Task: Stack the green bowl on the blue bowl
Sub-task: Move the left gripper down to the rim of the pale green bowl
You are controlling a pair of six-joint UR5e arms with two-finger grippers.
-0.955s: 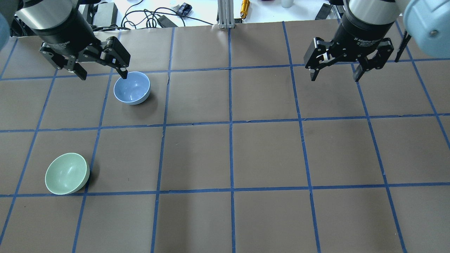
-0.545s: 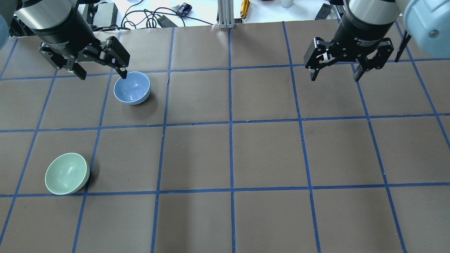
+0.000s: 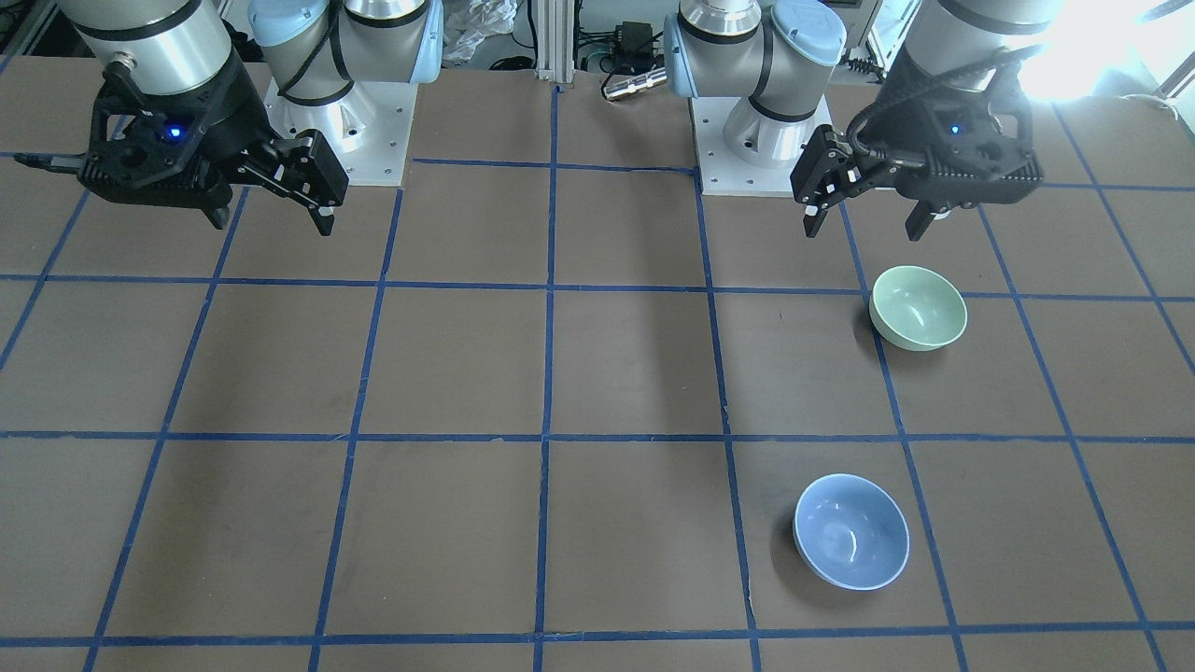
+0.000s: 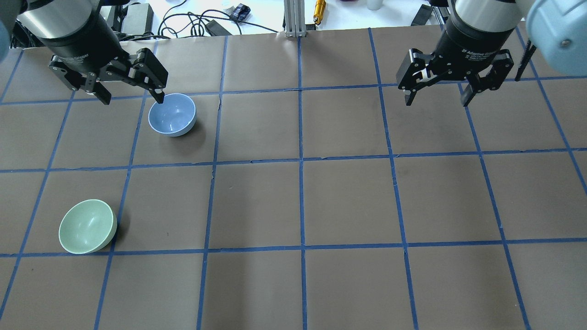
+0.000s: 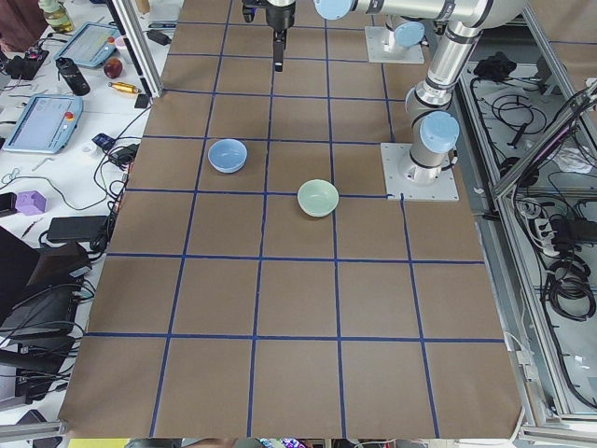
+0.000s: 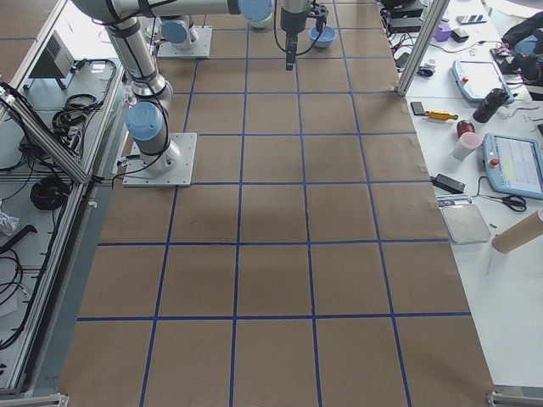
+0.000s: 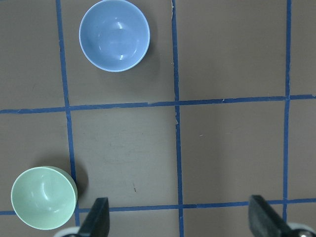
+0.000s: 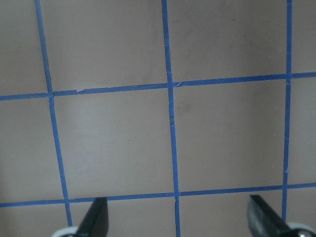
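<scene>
The green bowl [image 4: 87, 226] is small, round, shiny and pale green. It sits open side up with nothing in it, on the robot's left side of the brown table [image 4: 344, 201], close to the robot. The blue bowl [image 4: 172, 114] is light blue, about as big, also upright and empty, farther out and well apart from it.

A glossy, smooth surface is shown by the green bowl [image 4: 87, 226] and the blue bowl [image 4: 172, 114] (bright highlights are seen inside both). The table [image 4: 348, 201] is covered in matt brown paper, crossed by blue tape [image 4: 301, 206]. The left gripper [image 4: 132, 98] and right gripper [image 4: 436, 101] are finished in matt black.
</scene>
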